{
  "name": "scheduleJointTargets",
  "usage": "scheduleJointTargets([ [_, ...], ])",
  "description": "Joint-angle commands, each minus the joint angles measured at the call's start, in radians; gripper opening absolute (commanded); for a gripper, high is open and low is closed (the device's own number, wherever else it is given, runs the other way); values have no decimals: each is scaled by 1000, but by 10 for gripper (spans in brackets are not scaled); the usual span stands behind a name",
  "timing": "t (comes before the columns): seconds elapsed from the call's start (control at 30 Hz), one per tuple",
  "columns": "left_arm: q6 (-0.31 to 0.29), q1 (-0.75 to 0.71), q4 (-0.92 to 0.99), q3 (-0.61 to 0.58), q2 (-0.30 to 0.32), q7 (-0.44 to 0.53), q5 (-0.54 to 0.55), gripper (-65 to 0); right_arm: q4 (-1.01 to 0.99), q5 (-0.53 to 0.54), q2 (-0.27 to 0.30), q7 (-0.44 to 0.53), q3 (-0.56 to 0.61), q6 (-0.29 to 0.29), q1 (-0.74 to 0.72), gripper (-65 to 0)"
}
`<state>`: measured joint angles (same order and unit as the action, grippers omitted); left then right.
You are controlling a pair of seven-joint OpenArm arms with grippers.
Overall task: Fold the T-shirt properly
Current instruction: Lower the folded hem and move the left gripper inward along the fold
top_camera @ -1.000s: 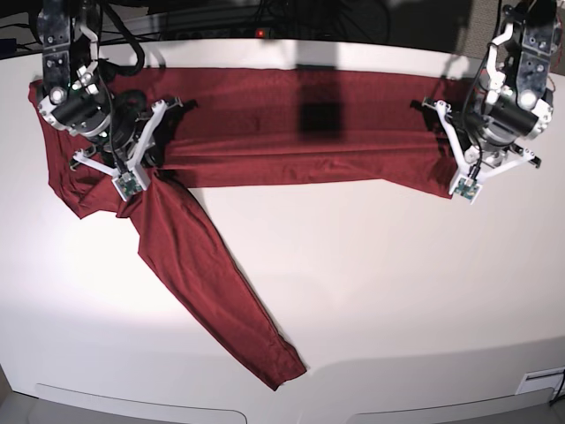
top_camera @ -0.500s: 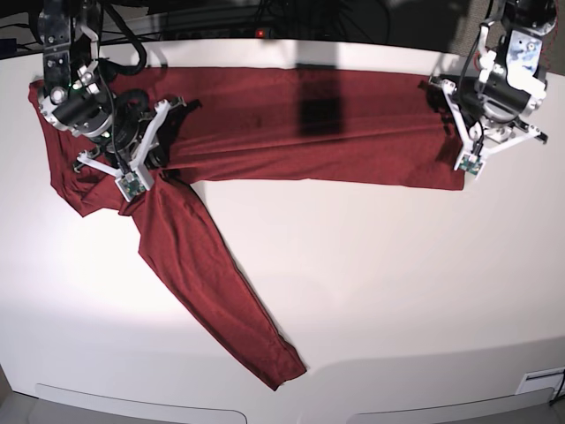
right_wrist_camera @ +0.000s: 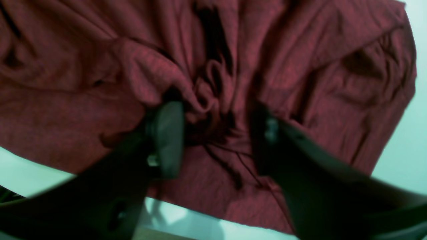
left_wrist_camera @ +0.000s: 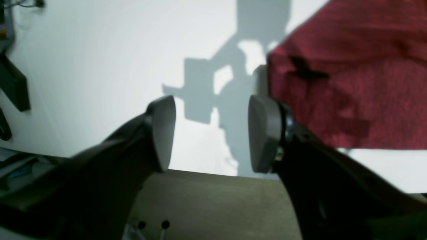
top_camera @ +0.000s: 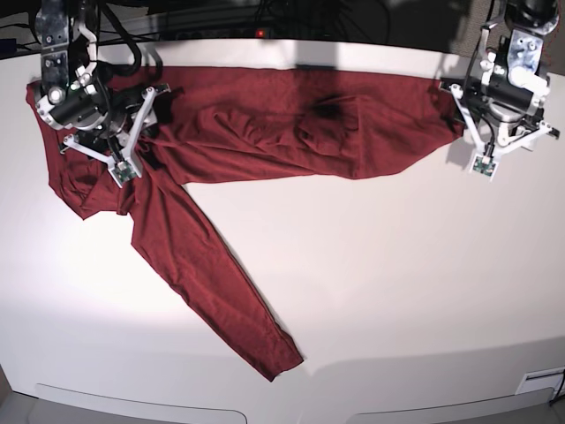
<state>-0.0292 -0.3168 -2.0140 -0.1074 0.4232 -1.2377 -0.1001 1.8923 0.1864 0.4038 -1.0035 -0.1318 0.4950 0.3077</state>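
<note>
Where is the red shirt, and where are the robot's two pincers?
T-shirt (top_camera: 256, 124): base view, middle of the body.
Left pincer (left_wrist_camera: 211, 133): left wrist view, between its tips.
Right pincer (right_wrist_camera: 217, 140): right wrist view, between its tips.

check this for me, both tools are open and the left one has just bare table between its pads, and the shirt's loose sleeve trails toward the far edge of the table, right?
Not quite. The loose sleeve of the T-shirt trails toward the near edge of the table, as the base view shows. The rest holds: the left tool and right tool are open, with only bare table between the left pads.
</note>
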Motion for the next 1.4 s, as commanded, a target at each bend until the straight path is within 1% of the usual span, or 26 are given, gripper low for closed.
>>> scheduleJointTargets([
  [0.0, 4, 4, -17, 4, 12, 5, -13, -313, 19, 2, 11, 11, -6, -4, -6, -289],
  [0.1, 4, 4, -17, 4, 12, 10, -12, -313, 19, 6, 11, 26, -6, -5, -6, -285],
  [0.17, 4, 4, -17, 4, 12, 18, 9, -313, 19, 22, 11, 32, -6, -5, -6, -285],
  [0.2, 4, 3, -17, 4, 12, 32, 34, -313, 19, 37, 11, 32, -6, -5, -6, -285],
  [0.27, 5, 3, -19, 4, 11, 85, 119, -313, 19, 78, 11, 43, -6, -4, -6, -285],
  [0.37, 1, 4, -41, 4, 9, 192, 247, -313, 19, 113, 11, 114, -6, -4, -8, -285],
  [0.43, -7, 4, -68, 4, 4, 237, 279, -313, 19, 113, 11, 164, -6, -4, -8, -285],
  [0.5, -37, 4, -106, 4, 4, 264, 309, -313, 19, 113, 11, 194, -6, -5, -8, -285],
  [0.57, -70, 3, -153, 4, 4, 266, 396, -313, 19, 119, 10, 224, -6, -5, -11, -286],
  [0.63, -132, -12, -194, 2, 1, 263, 502, -313, 19, 171, 9, 234, -6, -5, -20, -286],
  [0.67, -164, -27, -202, 1, -11, 268, 527, -313, 19, 214, 9, 232, -6, -4, -27, -286],
  [0.7, -178, -42, -201, 1, -29, 275, 537, -313, 19, 254, 9, 233, -6, -4, -34, -286],
  [0.8, -182, -77, -163, 1, -107, 299, 520, -313, 19, 327, 8, 230, -6, 2, -54, -286],
  [0.87, -181, -79, -114, 1, -151, 320, 473, -313, 19, 340, 8, 229, -6, 8, -67, -286],
  [0.97, -181, -62, -24, 2, -192, 347, 393, -313, 19, 346, 8, 225, -6, 22, -78, -286],
  [1.07, -181, -17, 76, 1, -217, 374, 357, -313, 19, 346, 8, 224, -6, 22, -77, -286],
  [1.13, -181, 26, 153, 2, -228, 373, 344, -313, 19, 346, 8, 225, -6, 22, -78, -286],
  [1.23, -180, 90, 277, 2, -228, 371, 273, -313, 19, 345, 9, 224, -6, 22, -78, -286],
  [1.37, -146, 150, 367, 2, -220, 321, 192, -313, 19, 345, 9, 217, -6, 22, -78, -286],
])
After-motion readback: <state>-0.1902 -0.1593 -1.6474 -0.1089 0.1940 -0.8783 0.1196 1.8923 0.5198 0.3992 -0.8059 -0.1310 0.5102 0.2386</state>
